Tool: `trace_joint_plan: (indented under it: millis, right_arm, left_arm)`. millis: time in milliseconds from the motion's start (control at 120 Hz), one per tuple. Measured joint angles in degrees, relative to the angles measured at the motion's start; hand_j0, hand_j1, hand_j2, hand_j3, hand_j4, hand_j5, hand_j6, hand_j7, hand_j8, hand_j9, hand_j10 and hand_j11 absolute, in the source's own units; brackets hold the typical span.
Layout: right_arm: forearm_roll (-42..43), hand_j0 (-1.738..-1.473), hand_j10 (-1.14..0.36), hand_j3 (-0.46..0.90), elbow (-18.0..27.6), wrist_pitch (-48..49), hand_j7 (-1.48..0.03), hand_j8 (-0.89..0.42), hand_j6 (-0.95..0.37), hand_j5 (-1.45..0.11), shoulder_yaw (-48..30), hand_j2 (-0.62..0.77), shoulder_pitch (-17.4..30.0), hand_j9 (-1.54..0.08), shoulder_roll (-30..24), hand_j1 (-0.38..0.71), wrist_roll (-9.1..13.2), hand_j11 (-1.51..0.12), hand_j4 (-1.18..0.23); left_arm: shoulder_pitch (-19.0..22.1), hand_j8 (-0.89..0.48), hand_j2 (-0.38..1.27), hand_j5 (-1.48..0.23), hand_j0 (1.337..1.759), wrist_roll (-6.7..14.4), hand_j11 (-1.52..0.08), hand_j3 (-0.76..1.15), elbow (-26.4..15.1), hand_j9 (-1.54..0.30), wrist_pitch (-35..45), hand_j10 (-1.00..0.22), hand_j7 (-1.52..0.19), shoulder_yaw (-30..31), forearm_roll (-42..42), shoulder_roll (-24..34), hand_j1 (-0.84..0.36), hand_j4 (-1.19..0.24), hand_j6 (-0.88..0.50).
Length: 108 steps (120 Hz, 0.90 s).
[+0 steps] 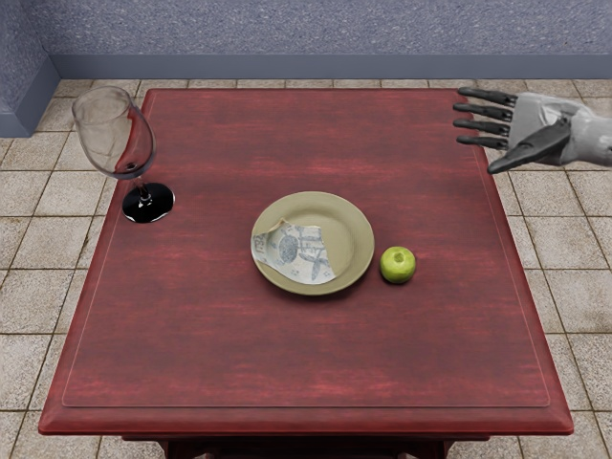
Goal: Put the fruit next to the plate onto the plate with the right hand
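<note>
- Fingers [483,96] first: four of them stretch out straight and spread apart, pointing left, with the thumb angled down below them, and they hold nothing at all.
- They belong to the right hand [540,129], which comes in from the right edge at the far right corner of the table [287,354], well apart from everything standing on it.
- Now across from the left: a wine glass [117,139] stands near the far left edge of the red wooden top. Its clear bowl leans toward the left on a thin stem, and its round foot looks dark against the wood.
- On to the middle, and there sits the plate [349,225], round and olive-tan, flat on the tabletop, well apart from the glass.
- On the plate's left half lies a crumpled piece of printed paper [295,256], pale with blue-grey markings, one corner reaching toward the rim. Whether it is a banknote I cannot tell.
- Just right of the plate, there is the fruit: a green apple [398,265], resting on the table just beside the rim, not on the plate.
- Apple and open hand are well apart, the apple nearer the front, the hand farther back and to the right.
- Around the table, beige floor tiles [38,287] spread out, with a grey-blue wall [287,38] behind.
</note>
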<state>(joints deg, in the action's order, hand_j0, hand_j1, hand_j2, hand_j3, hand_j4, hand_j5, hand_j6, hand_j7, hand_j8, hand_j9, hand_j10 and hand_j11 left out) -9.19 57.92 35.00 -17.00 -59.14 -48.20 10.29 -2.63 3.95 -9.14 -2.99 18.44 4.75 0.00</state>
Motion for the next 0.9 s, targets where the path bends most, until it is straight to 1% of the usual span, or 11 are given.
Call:
trace_joint_plan:
  millis: [167, 258, 300, 433, 508, 608, 742, 825, 900]
  right_arm:
    - [0.57, -1.658, -0.03, 0.00, 2.74, 0.01, -0.04, -0.03, -0.03, -0.04, -0.86, -0.01, -0.17, -0.04, -1.05, -0.31, -0.10, -0.04, -0.03]
    - [6.10, -1.658, -0.03, 0.00, 4.04, 0.01, -0.04, -0.03, -0.03, -0.04, -2.17, -0.01, -0.30, -0.04, -2.31, -0.31, -0.38, -0.04, -0.03]
    - [10.20, -1.658, -0.03, 0.00, 7.36, 0.01, -0.04, -0.03, -0.03, -0.04, -3.06, -0.01, -0.27, -0.04, -3.67, -0.31, -0.45, -0.04, -0.03]
    - [23.37, -1.658, -0.03, 0.00, 22.05, -0.87, -0.04, -0.03, -0.03, -0.04, -4.24, -0.01, 0.44, -0.04, -7.19, -0.31, -0.62, -0.04, -0.03]
    - [30.11, -1.658, -0.03, 0.00, 29.13, -6.34, -0.05, -0.03, -0.03, -0.05, -4.39, -0.01, 1.11, -0.05, -8.05, -0.31, -0.77, -0.05, -0.03]
    - [37.71, -1.658, -0.04, 0.00, 35.00, -14.97, -0.05, -0.04, -0.04, -0.05, -4.36, -0.01, 2.66, -0.05, -7.98, -0.31, -0.87, -0.05, -0.04]
    - [48.11, -1.658, -0.04, 0.00, 38.90, -29.61, -0.05, -0.04, -0.04, -0.05, -4.30, -0.01, 7.05, -0.05, -5.43, -0.31, -0.87, -0.05, -0.04]
    - [53.75, -1.658, -0.04, 0.00, 40.11, -37.30, -0.05, -0.04, -0.04, -0.05, -4.27, -0.01, 10.74, -0.05, -3.76, -0.31, -0.91, -0.05, -0.04]
    - [57.25, -1.658, -0.04, 0.00, 40.68, -42.12, -0.05, -0.04, -0.04, -0.05, -4.15, -0.01, 13.78, -0.05, -2.29, -0.30, -0.90, -0.05, -0.04]
  left_arm:
    - [0.02, -0.25, 0.05, -0.32, 1.658, 0.00, -0.32, 0.00, 0.00, -0.32, 0.00, -0.24, -0.32, 0.00, 0.00, 0.00, 0.06, -0.25, -0.25]
    - [0.02, -0.25, 0.05, -0.32, 1.658, 0.00, -0.32, 0.00, 0.00, -0.32, 0.00, -0.24, -0.32, 0.00, 0.00, 0.00, 0.06, -0.25, -0.25]
    - [0.05, -0.24, 0.05, -0.32, 1.658, 0.00, -0.32, 0.00, 0.00, -0.32, 0.00, -0.24, -0.32, 0.00, 0.00, 0.00, 0.06, -0.24, -0.24]
    - [0.07, -0.24, 0.05, -0.32, 1.658, 0.00, -0.32, 0.00, 0.00, -0.32, 0.00, -0.24, -0.32, 0.00, 0.00, 0.00, 0.06, -0.24, -0.24]
    - [0.08, -0.24, 0.05, -0.32, 1.658, 0.00, -0.32, 0.00, 0.00, -0.32, 0.00, -0.24, -0.32, 0.00, 0.00, 0.00, 0.06, -0.24, -0.24]
    - [0.02, -0.25, 0.05, -0.32, 1.658, 0.00, -0.32, 0.00, 0.00, -0.32, 0.00, -0.24, -0.32, 0.00, 0.00, 0.00, 0.06, -0.24, -0.25]
    - [0.03, -0.24, 0.05, -0.32, 1.658, 0.00, -0.32, 0.00, 0.00, -0.32, 0.00, -0.24, -0.32, 0.00, 0.00, 0.00, 0.06, -0.24, -0.24]
    - [0.07, -0.24, 0.05, -0.32, 1.658, 0.00, -0.32, 0.00, 0.00, -0.32, 0.00, -0.24, -0.32, 0.00, 0.00, 0.00, 0.06, -0.24, -0.24]
    - [-0.01, -0.24, 0.05, -0.32, 1.658, 0.00, -0.32, 0.00, 0.00, -0.32, 0.00, -0.24, -0.32, 0.00, 0.00, 0.00, 0.06, -0.24, -0.24]
